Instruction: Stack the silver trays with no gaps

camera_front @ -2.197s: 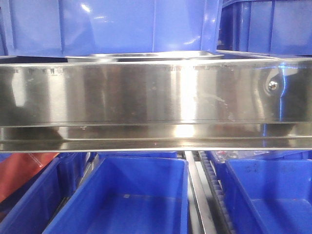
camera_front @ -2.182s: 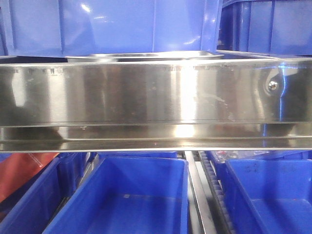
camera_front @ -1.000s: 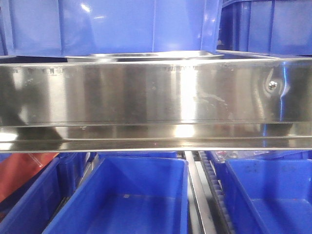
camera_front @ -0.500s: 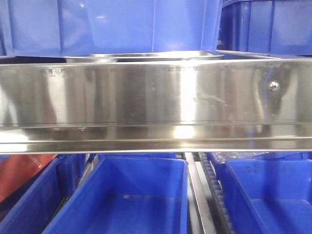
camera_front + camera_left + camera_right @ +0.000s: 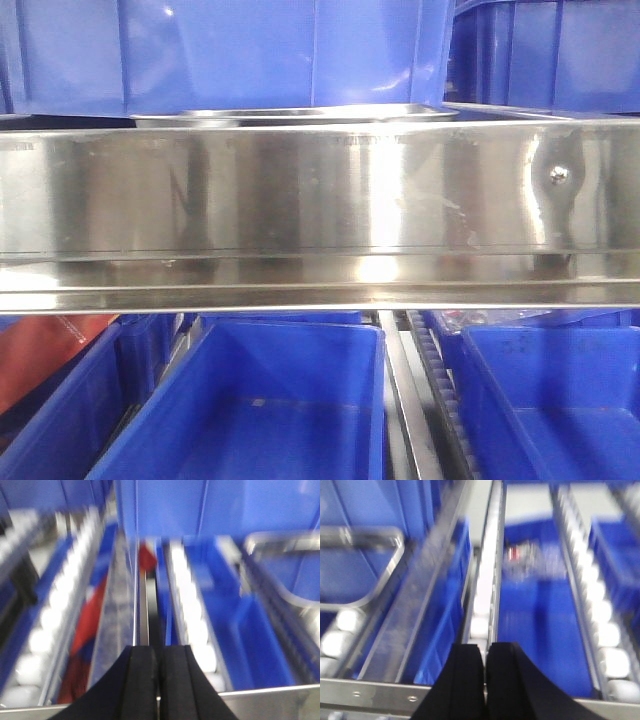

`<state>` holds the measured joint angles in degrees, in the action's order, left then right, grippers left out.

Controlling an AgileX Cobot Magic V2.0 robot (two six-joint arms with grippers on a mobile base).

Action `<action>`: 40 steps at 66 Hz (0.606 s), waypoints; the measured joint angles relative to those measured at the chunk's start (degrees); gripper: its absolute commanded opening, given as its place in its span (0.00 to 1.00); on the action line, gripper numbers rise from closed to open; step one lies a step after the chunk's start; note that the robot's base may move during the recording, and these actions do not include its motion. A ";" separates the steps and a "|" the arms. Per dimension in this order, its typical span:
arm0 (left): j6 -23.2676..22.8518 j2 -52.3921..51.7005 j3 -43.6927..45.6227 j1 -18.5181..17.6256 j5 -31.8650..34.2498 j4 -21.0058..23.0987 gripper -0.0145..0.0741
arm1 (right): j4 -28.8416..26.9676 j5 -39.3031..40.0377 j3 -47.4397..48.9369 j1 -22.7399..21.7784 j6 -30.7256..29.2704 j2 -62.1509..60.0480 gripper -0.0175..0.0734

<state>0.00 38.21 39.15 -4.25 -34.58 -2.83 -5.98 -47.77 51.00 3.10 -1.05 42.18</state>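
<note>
In the front view a silver tray lies on the upper shelf behind the steel rail, under a blue bin. Only its thin rim shows, so I cannot tell whether it is one tray or more. The left wrist view is blurred and has the tray's rounded rim at the upper right, far ahead of my left gripper. Its black fingers are pressed together on nothing. In the blurred right wrist view the tray rim is at the upper left. My right gripper is shut and empty, above the rail edge.
A broad polished shelf rail with a screw spans the front view. Blue bins sit below it and more blue bins above. A red object lies at the lower left. White roller tracks run between the bins.
Reflections on the steel rail have shifted and the dark patch at its left has faded. The tray rim and the bins stay in place.
</note>
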 measured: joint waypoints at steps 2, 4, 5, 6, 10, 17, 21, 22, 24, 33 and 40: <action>0.00 1.54 0.00 0.00 0.00 0.00 0.18 | 0.00 0.13 0.29 0.00 0.00 1.33 0.17; 0.00 2.63 0.04 0.00 0.10 0.00 0.18 | 0.00 0.49 0.40 0.00 0.00 2.62 0.17; 0.00 3.14 0.04 0.00 0.10 0.00 0.18 | 0.00 0.80 0.40 0.00 0.00 3.25 0.17; 0.00 3.60 0.04 0.00 0.10 0.00 0.18 | 0.00 1.11 0.51 0.00 0.00 3.84 0.17; 0.00 5.36 0.04 0.00 0.10 0.00 0.18 | -0.05 1.67 0.44 0.00 0.00 6.18 0.17; 0.00 8.39 0.04 0.00 2.48 0.25 0.18 | -0.54 3.20 0.53 0.00 0.00 9.59 0.17; 0.00 9.99 0.04 0.00 4.82 0.92 0.18 | -0.68 5.29 0.53 0.00 0.00 11.60 0.17; 0.00 10.49 0.15 0.00 5.57 1.21 0.18 | -0.68 5.73 0.53 0.00 0.00 11.97 0.17; 0.00 11.25 0.26 0.00 6.25 1.63 0.18 | -0.99 6.72 0.53 0.00 0.00 12.93 0.18; 0.00 14.60 3.68 0.00 3.97 4.10 0.15 | -3.42 6.34 2.09 0.58 0.29 16.53 0.18; -1.40 18.19 8.57 -1.16 0.77 4.71 0.14 | -3.20 5.02 5.11 3.46 3.19 20.31 0.18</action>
<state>-1.40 56.40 47.72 -5.41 -33.81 1.88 -9.19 -42.75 56.11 6.56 2.13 62.49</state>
